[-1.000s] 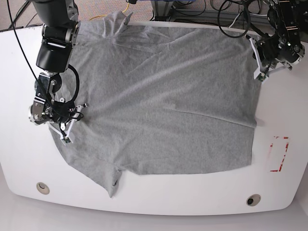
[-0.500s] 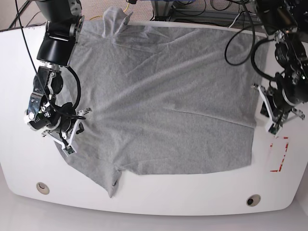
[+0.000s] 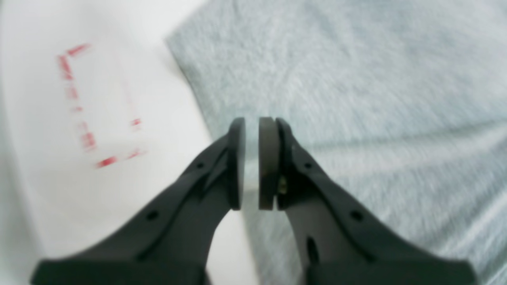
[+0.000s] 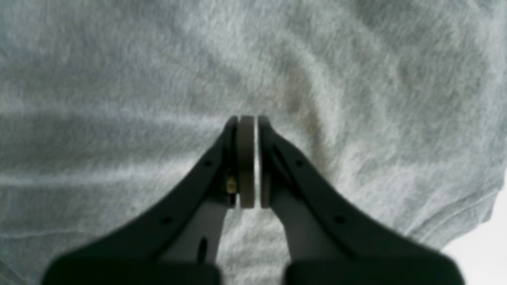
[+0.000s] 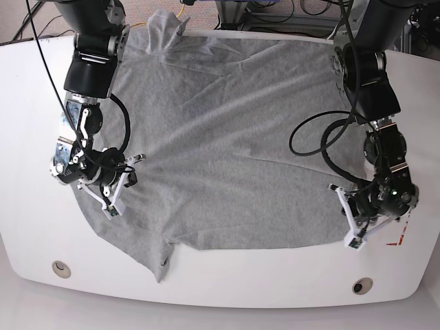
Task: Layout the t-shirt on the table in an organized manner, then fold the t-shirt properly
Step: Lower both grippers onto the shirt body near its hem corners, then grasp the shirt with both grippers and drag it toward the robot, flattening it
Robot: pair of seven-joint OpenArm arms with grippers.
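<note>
The grey t-shirt (image 5: 234, 151) lies spread across the white table (image 5: 227, 278), plain side up with long shallow wrinkles. One sleeve (image 5: 161, 258) points to the near edge and another bunches at the far edge (image 5: 165, 27). My left gripper (image 5: 352, 239) hovers by the shirt's near right corner. In the left wrist view it (image 3: 252, 120) is shut to a thin slit with nothing in it, above the cloth's edge (image 3: 356, 79). My right gripper (image 5: 110, 208) sits over the shirt's left side. In the right wrist view it (image 4: 248, 117) is shut and empty above the fabric (image 4: 119, 79).
A red tape outline (image 5: 397, 240) marks the table just right of the left gripper, also seen as red tape (image 3: 87, 107) in the left wrist view. Two round grommets (image 5: 60, 267) (image 5: 361, 284) sit near the front edge. Cables hang behind the table.
The left arm has swung from the shirt's far right corner down along its right edge to the near right corner. The right gripper shifted slightly over the left side. Both stayed shut.
</note>
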